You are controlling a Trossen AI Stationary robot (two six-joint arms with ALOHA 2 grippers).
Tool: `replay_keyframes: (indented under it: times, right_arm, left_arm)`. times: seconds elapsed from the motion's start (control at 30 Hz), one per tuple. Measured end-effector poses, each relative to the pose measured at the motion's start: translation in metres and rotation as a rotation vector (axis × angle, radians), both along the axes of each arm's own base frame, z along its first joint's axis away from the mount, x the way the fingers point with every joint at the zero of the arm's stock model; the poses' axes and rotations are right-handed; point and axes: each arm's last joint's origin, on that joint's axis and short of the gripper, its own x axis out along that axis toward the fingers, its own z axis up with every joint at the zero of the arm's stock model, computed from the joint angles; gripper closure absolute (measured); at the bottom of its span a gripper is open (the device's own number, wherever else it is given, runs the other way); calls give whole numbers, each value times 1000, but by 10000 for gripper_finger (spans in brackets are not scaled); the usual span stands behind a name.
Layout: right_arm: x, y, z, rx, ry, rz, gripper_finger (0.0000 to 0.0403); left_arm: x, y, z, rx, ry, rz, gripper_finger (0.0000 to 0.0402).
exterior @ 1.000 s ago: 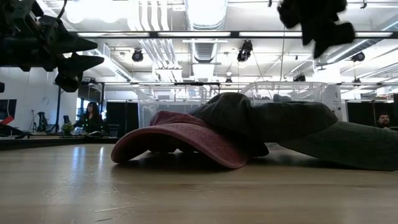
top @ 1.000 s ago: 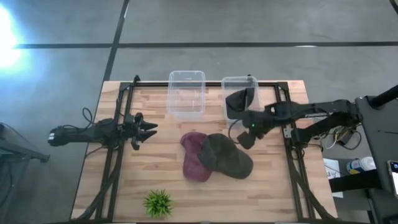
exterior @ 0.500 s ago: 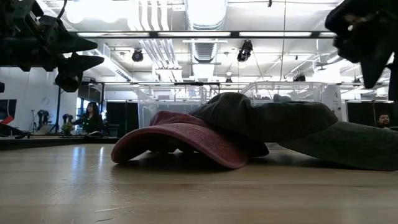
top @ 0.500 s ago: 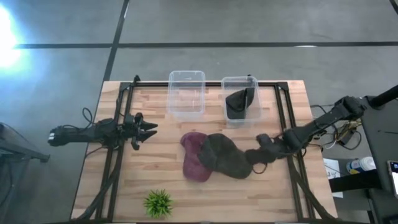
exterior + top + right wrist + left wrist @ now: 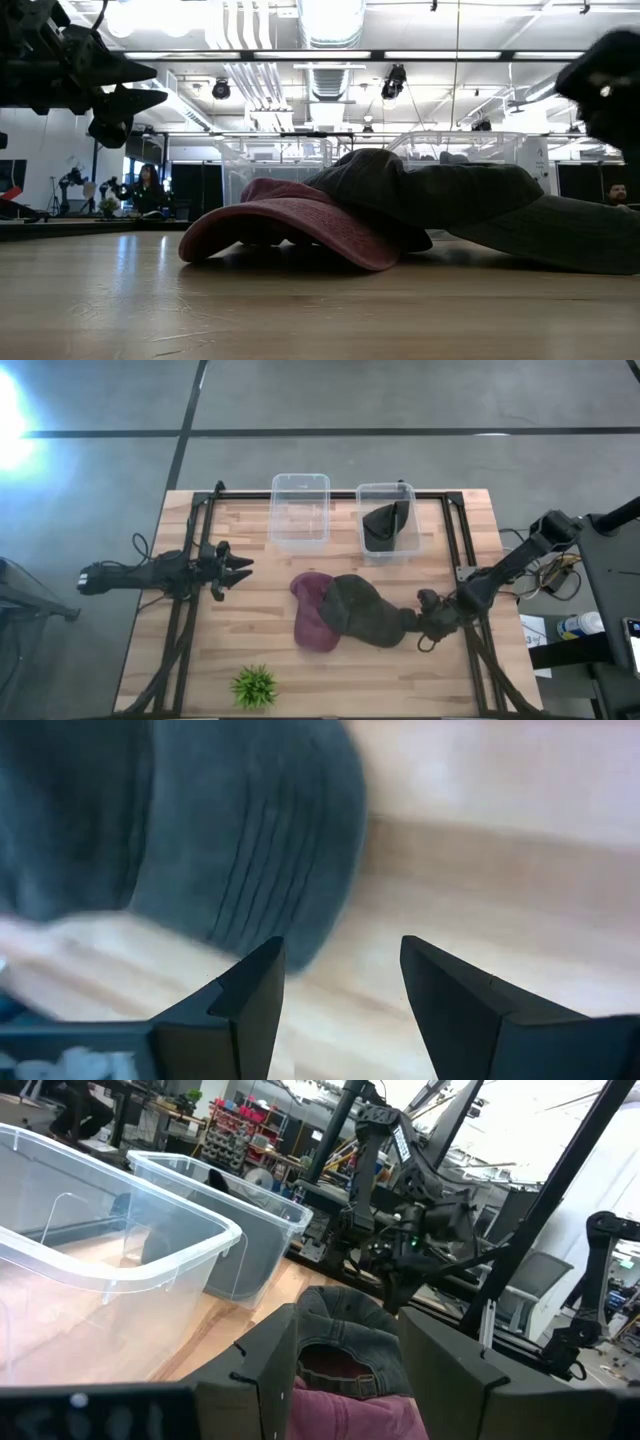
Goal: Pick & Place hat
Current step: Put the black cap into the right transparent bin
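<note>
A dark green cap [image 5: 360, 610] lies on the table, its crown overlapping a maroon cap [image 5: 312, 624] on its left. In the low view both caps rest brim-down, green [image 5: 440, 195] over maroon [image 5: 290, 225]. My right gripper [image 5: 426, 624] is low over the table at the green cap's right end, open. In the right wrist view the cap's stitched brim [image 5: 250, 850] lies just ahead of the spread fingers [image 5: 340, 982], which touch nothing. My left gripper [image 5: 236, 569] hovers open left of the caps [image 5: 350, 1370].
Two clear bins stand at the far edge: the left one [image 5: 300, 510] is bare, and the right one [image 5: 388, 542] holds another dark cap [image 5: 385, 520]. A small green plant [image 5: 254, 686] sits near the near edge. Black frame rails run along both table sides.
My right gripper has travelled from near the right bin toward the table's near edge and slightly right. It has descended to table level beside the green cap's brim. The caps and my left arm have stayed put.
</note>
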Motion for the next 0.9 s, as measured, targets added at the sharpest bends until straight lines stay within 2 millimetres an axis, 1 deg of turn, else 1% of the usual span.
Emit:
replay_keyframes:
  times: [0.07, 0.2, 0.4, 0.5, 0.6, 0.67, 0.83, 0.9]
  right_arm:
    - [0, 0, -7, 0, -15, -14, 207]
    - [4, 0, -15, -16, -108, -61, 207]
    - [7, -3, -29, -106, -208, -148, 207]
    - [12, -3, -33, -144, -295, -189, 207]
    - [17, -1, -35, -176, -400, -188, 207]
    - [19, -2, -39, -215, -441, -194, 207]
    - [24, -4, -51, -260, -422, -220, 207]
    - [26, -3, -53, -284, -427, -212, 207]
  left_arm:
    - [0, 0, 0, 0, 0, 0, 232]
    - [0, 0, 0, 0, 0, 0, 232]
    - [0, 0, 0, 0, 0, 0, 232]
    - [0, 0, 0, 0, 0, 0, 232]
    - [0, 0, 0, 0, 0, 0, 232]
    - [0, 0, 0, 0, 0, 0, 232]
    - [0, 0, 0, 0, 0, 0, 232]
    - [0, 0, 0, 0, 0, 0, 232]
